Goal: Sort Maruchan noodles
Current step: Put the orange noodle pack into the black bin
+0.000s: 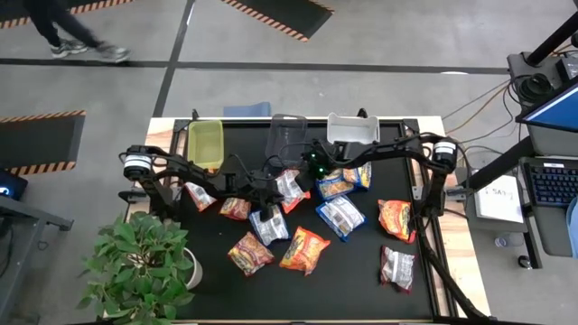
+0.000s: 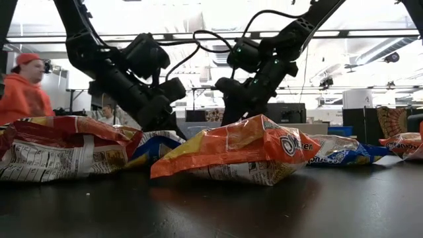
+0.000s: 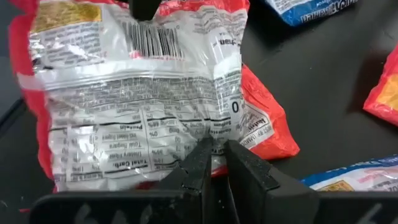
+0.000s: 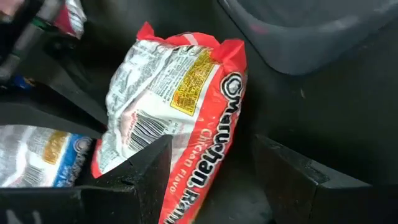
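Several Maruchan packets lie scattered on the black table [image 1: 361, 271]: orange-red, blue-and-yellow and white-and-red ones. My left gripper [image 3: 214, 163] reaches in from the table's left and is shut on a white-and-red packet [image 1: 291, 188] near the table's middle. My right gripper [image 4: 221, 180] comes from the right, open, with its fingers either side of that packet's [image 4: 180, 106] other end. In the low view both grippers' fingertips are hidden behind an orange-red packet [image 2: 231, 155]. My left gripper pinches the white-and-red packet by the edge of its near end [image 3: 217, 142] between the two fingers. The fingers come at it slanting down from the table's left. The packet stretches away from them, printed back up; whether it is lifted, I cannot tell. My right gripper: one finger [image 4: 146, 171] stands close against the packet's side; whether it touches, I cannot tell.
Along the far edge stand a green bin [image 1: 206, 142], a clear grey plastic bin [image 1: 289, 134] and a white bin [image 1: 352, 128]. A potted plant [image 1: 140, 266] covers the near left corner. A person in orange [image 2: 23, 92] is beyond the table.
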Action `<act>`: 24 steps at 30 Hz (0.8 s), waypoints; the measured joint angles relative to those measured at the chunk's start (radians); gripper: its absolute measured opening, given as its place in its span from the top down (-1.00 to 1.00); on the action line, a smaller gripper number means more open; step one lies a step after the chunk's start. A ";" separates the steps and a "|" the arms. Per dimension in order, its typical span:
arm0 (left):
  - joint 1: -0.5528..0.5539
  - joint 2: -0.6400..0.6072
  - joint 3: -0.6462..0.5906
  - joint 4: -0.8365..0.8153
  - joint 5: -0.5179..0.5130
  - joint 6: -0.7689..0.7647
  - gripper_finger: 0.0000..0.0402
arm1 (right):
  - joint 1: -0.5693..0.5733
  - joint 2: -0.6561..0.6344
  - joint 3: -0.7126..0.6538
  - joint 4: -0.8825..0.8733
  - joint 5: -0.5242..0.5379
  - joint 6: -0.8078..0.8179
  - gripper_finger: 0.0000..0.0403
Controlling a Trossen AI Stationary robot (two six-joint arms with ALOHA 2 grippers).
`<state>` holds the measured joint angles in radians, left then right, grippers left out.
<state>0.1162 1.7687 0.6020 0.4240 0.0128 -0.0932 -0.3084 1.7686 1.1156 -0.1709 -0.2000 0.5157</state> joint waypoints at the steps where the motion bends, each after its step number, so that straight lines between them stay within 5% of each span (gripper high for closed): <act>1: 0.000 0.000 -0.004 0.003 0.000 -0.003 0.81 | 0.000 0.005 0.001 0.015 -0.015 0.001 -0.07; 16: 0.000 0.001 -0.011 0.007 0.005 0.001 0.81 | 0.007 0.062 0.002 0.183 -0.168 -0.047 -0.05; 24: -0.001 0.002 -0.012 0.038 0.004 -0.003 0.81 | 0.025 0.078 0.003 0.223 -0.178 -0.055 0.23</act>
<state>0.1150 1.7706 0.5900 0.4624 0.0170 -0.0963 -0.2832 1.8469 1.1187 0.0526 -0.3779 0.4606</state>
